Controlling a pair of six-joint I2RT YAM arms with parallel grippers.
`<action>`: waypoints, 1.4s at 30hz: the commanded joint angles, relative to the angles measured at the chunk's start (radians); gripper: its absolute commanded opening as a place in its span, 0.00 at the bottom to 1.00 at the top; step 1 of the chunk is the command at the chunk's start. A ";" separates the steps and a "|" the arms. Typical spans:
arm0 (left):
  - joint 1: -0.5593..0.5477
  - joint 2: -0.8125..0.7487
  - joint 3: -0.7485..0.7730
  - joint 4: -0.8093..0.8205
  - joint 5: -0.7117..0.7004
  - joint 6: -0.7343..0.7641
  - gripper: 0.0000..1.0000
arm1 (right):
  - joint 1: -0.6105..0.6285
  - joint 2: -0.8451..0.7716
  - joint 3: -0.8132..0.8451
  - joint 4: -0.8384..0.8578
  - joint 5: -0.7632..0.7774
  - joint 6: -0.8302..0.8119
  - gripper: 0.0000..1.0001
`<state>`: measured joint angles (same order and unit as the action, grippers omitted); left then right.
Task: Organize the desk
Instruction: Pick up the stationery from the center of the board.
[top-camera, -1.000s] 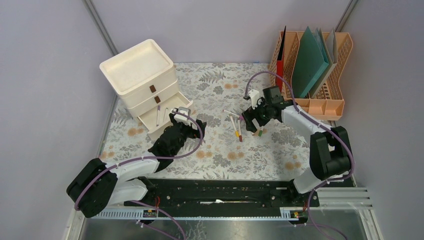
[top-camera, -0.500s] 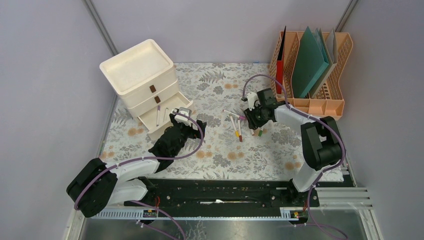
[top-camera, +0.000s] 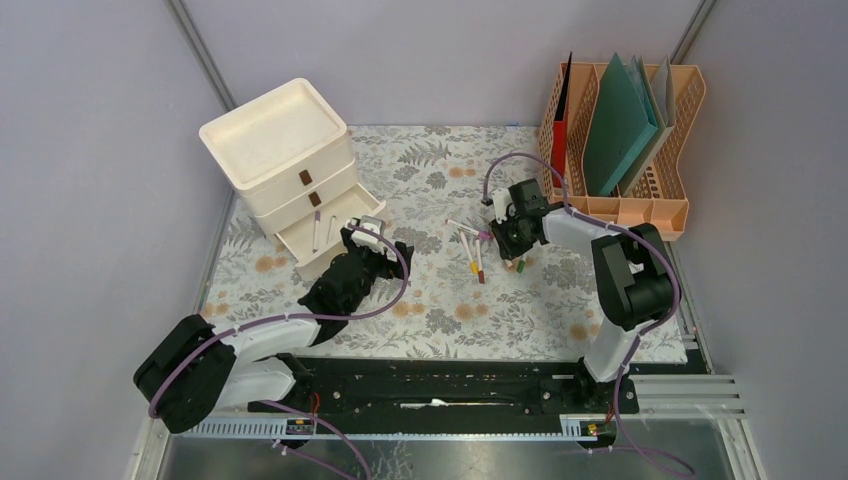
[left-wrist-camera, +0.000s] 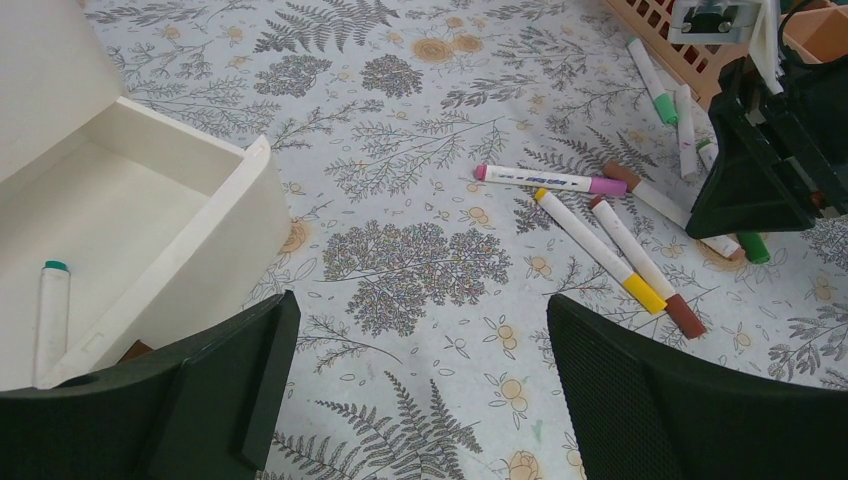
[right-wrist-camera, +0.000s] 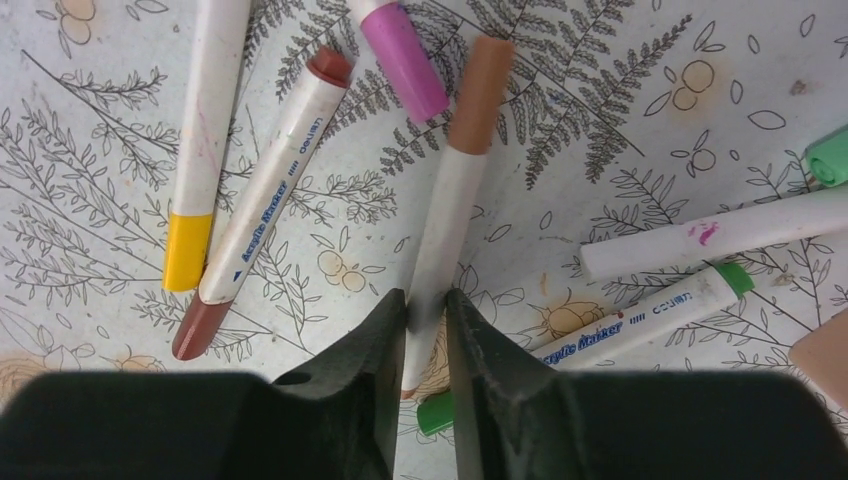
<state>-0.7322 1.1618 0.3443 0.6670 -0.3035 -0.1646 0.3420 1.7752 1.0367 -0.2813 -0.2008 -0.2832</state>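
The cloth-covered counter (top-camera: 450, 320) lies flat under everything. Nearest you, your left hand (top-camera: 375, 243) hangs wide and empty just beside the open drawer (left-wrist-camera: 200, 240). Farther out, your right hand (right-wrist-camera: 425, 305) pinches the white barrel of the brown-capped marker (right-wrist-camera: 458, 190), which lies among the loose markers (top-camera: 475, 258). You're at the pick-up, I'd judge. Next, lift it clear and carry it to the drawer.

Roughly eight markers (left-wrist-camera: 585, 232) loose on desk (left-wrist-camera: 420, 330)
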 joint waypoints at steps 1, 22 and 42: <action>-0.007 0.003 0.013 0.050 -0.018 0.014 0.99 | 0.014 0.034 0.029 -0.019 0.078 -0.003 0.24; -0.032 -0.033 0.068 -0.042 -0.038 -0.052 0.99 | -0.017 -0.211 0.035 -0.154 -0.392 -0.054 0.00; -0.032 0.044 -0.067 0.477 0.417 -0.715 0.99 | -0.019 -0.235 0.045 -0.240 -0.896 -0.112 0.00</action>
<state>-0.7605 1.1378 0.3004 0.8829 0.0174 -0.7017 0.3267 1.5513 1.0576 -0.4923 -0.9787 -0.3695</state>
